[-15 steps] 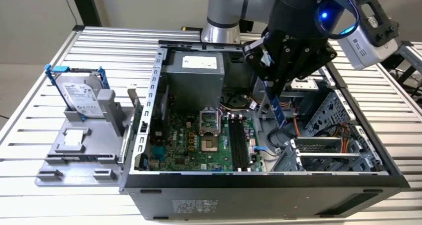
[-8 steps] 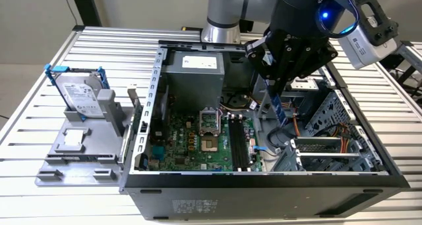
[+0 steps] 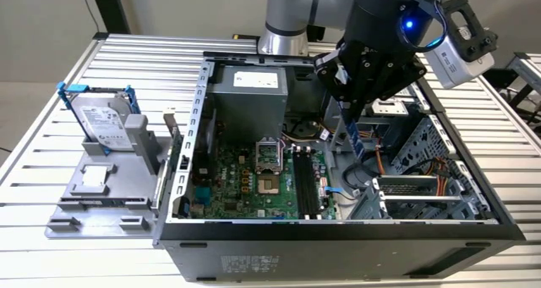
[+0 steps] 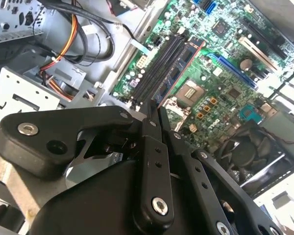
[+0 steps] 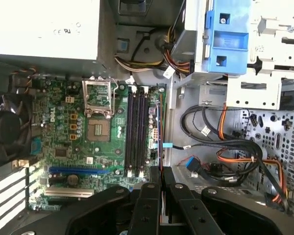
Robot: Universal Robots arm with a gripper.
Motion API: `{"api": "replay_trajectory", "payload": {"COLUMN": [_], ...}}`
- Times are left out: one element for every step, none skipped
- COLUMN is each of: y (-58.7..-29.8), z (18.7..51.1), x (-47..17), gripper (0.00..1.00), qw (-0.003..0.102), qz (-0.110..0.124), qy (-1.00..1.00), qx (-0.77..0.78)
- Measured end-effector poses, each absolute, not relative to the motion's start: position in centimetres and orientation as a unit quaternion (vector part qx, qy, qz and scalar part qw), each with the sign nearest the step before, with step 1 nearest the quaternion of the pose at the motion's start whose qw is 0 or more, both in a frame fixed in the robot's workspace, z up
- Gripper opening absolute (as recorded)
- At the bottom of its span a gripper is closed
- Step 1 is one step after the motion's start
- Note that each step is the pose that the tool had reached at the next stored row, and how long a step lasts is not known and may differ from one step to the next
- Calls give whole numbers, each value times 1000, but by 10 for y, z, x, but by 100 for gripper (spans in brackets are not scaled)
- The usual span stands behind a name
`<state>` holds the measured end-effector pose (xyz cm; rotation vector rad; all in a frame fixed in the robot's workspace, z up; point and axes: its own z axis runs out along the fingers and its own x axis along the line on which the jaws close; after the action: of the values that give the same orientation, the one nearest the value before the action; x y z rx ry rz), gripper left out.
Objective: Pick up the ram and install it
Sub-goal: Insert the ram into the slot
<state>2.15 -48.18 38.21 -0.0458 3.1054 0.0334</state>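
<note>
**Mia:** What step was the arm at?

**Ben:** The put-it-in step. The gripper (image 3: pixel 348 102) was pinched tight on the top end of the ram (image 3: pixel 355 133). So the pick-up part was done.

**Mia:** Where was the ram?

**Ben:** It hung down on end inside the open case (image 3: pixel 338 237), up above the board (image 5: pixel 63 147). It was near the slots (image 5: pixel 137 132), a bit to the exterior view's right of them. It did not touch them.

**Mia:** What did the job need then?

**Ben:** I think the ram had to line up over a free slot, turned the same way the slot runs. Then it needed a straight push down, not a crooked one.

**Mia:** How many things did you count?

**Ben:** One ram, one gripper, one case and one board. The slots looked like four, all empty, but they sat so close together that I could not be sure. One drive (image 3: pixel 103 120) stood outside the case on a grey stand (image 3: pixel 101 183), well apart from the ram.
</note>
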Motion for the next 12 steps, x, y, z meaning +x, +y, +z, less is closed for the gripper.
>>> {"api": "replay_trajectory", "payload": {"y": [-481, -480, -480, -480, -480, -480, -480, -480, -480, -480, -480, -480], "z": [381, 380, 378, 378, 378, 378, 378, 378, 378, 378, 378, 378], "x": [22, 22, 22, 22, 22, 22, 22, 22, 22, 22, 22, 22], "gripper": [0, 0, 0, 0, 0, 0, 0, 0, 0, 0, 0, 0], "qw": [18, 18, 18, 18, 18, 18, 18, 18, 18, 18, 18, 18], "qz": [11, 11, 11, 11, 11, 11, 11, 11, 11, 11, 11, 11], "qy": [1000, 1000, 1000, 1000, 1000, 1000, 1000, 1000, 1000, 1000, 1000, 1000], "qx": [-14, -14, -13, -13, -13, -13, -12, -12, -12, -12, -12, -12]}}
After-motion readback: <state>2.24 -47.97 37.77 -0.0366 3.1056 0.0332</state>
